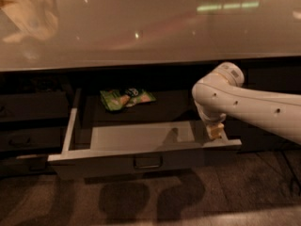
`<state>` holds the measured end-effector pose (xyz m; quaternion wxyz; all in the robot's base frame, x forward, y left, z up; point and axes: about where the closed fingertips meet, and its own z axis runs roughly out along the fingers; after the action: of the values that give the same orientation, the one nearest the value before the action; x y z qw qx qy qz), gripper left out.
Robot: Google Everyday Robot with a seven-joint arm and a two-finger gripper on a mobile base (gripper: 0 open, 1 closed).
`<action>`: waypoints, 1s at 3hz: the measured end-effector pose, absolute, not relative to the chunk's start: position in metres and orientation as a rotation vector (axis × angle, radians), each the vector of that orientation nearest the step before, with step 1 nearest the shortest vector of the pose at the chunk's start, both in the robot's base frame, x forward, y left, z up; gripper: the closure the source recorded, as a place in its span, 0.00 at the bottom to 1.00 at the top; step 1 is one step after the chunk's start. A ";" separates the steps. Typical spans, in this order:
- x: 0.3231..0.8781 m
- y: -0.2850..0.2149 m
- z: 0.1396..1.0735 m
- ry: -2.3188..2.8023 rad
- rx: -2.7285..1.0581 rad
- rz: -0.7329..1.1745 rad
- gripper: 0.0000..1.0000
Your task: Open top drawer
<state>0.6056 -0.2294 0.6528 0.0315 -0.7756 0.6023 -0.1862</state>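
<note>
drawer was found well open.
gripper was seen at its right rim; its grip could not be told.

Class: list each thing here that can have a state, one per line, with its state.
top drawer: pulled open.
snack bag: lying flat at the drawer's back.
gripper: lowered inside the drawer's right front corner.
left drawer fronts: shut.
</note>
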 end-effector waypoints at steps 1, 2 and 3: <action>0.606 -0.227 0.653 1.855 -2.389 -0.573 0.00; 0.587 -0.233 0.651 1.875 -2.389 -0.559 0.00; 0.587 -0.230 0.651 1.875 -2.389 -0.559 0.00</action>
<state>0.5875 -0.2304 0.6508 0.0267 -0.7733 0.6071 -0.1809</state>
